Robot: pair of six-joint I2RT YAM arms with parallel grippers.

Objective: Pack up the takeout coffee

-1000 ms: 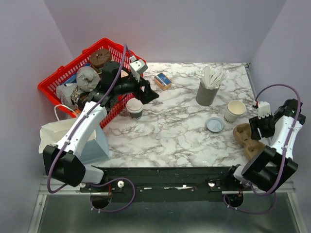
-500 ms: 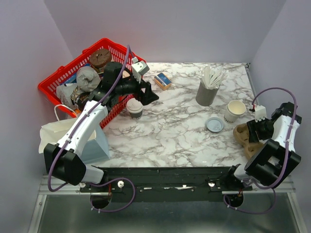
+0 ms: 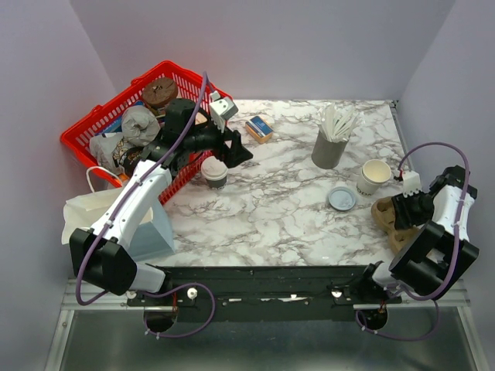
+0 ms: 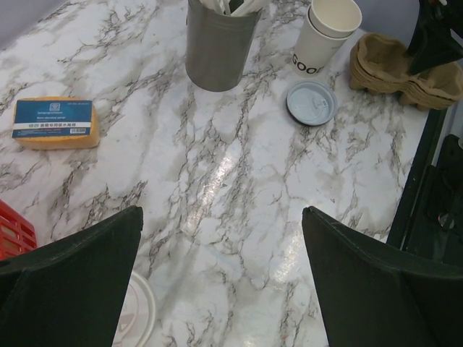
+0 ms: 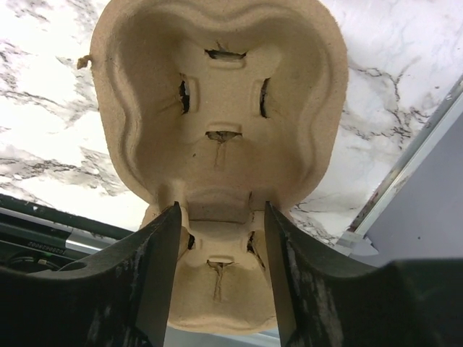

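Hovering wide open over takeout coffee (image 3: 214, 171), left claw (image 4: 221, 224), right claw (image 5: 221, 210) astride cup carrier (image 5: 217, 94), grip unclear

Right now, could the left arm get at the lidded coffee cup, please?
Probably yes. The left tool is wide open just above and beside the coffee cup, with nothing between them; only the red basket stands close on one side.

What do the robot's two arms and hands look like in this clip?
Both arms have black joints and white link shells: left arm, right arm. A purple cable loops along each. The left hand and right hand are matte black, broad and wedge-shaped.
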